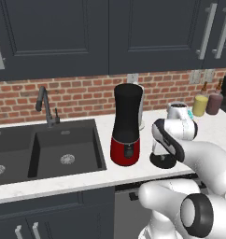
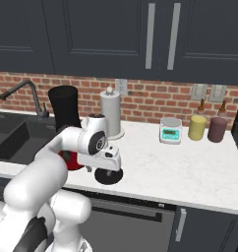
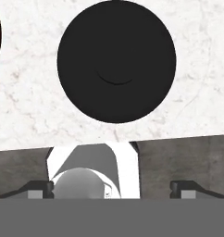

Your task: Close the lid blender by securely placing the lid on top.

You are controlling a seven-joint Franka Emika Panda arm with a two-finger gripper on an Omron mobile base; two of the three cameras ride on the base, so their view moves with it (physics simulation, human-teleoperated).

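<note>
One blender (image 1: 127, 125) stands on the white counter (image 2: 190, 170), close to the sink's right rim and a little back from the front edge; its dark tapered jar is open at the top and its red base sits flat on the stone. One lid (image 3: 116, 61), a flat black disc with a low raised centre, lies flat on the counter just to the right of the blender's base, near the front edge, apart from the red base. From the left side its dark rim (image 1: 162, 162) peeks out beneath the hand.

Further along there is one paper towel roll (image 2: 111, 113) behind the blender by the brick wall, one small kitchen scale (image 2: 170, 130) toward the back edge, then one yellow jar (image 2: 197, 127) and one maroon jar (image 2: 217, 129) side by side near the back right corner. One black sink (image 1: 54, 149) with one faucet (image 1: 45, 107) fills the left end of the counter.

The arm reaches forward from the base with its elbow bent, forearm slanting down, and the wrist turned so the hand points straight down over the lid. The gripper (image 3: 112, 187) hangs above the disc, its two dark fingertips (image 3: 40, 187) set wide apart with nothing between them, not touching the lid
</note>
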